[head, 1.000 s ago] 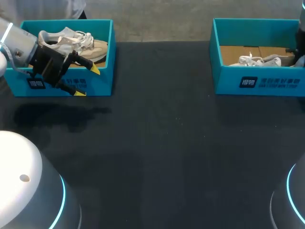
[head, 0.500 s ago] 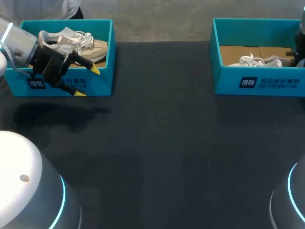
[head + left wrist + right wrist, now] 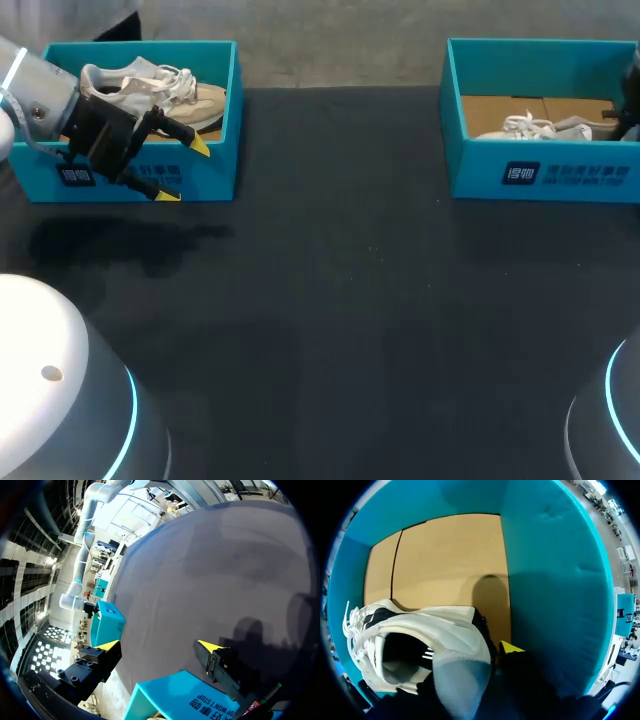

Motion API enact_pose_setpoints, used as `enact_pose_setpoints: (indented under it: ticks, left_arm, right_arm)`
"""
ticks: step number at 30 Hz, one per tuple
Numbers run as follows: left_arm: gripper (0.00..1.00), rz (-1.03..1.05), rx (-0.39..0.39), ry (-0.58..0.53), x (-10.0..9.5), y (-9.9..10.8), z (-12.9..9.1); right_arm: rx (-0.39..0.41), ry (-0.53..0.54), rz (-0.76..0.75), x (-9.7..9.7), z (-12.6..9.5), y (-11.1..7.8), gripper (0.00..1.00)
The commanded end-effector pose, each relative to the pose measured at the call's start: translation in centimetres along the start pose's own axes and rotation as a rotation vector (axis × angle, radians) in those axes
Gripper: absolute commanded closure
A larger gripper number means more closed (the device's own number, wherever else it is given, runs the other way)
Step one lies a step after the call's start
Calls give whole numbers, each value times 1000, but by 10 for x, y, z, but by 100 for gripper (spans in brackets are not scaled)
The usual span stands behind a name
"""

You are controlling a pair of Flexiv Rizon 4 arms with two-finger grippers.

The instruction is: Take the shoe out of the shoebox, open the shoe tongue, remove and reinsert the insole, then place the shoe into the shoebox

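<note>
At far left of black table [image 3: 330,300], hovering with left gripper [image 3: 184,171] over front wall of left shoebox [image 3: 215,150], 2 yellow tips spread wide apart, gripping nothing. Behind it, inside that box, beige shoe [image 3: 150,88] with white laces, untouched. Across at far right, down inside right shoebox [image 3: 480,160] with right gripper [image 3: 506,655], close against heel of white shoe [image 3: 420,630] resting on cardboard floor; cannot tell whether clamped on heel or loose.
</note>
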State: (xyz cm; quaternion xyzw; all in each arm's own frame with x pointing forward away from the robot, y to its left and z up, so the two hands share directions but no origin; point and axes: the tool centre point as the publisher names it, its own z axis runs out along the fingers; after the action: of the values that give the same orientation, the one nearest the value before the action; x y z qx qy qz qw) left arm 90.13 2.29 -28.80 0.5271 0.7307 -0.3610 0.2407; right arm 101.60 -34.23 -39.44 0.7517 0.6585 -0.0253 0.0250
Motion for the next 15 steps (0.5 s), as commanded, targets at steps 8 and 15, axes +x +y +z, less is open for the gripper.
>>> enact_pose_setpoints:
  ticks: [8, 15]
  left_arm:
    - [0, 0, -3, 3, 0, -1, 0]
    - [0, 0, -3, 3, 0, -1, 0]
  right_arm:
    - [-30, -14, 0, 3, -13, -8, 0]
    - [-53, -31, 2, 9, -29, -10, 0]
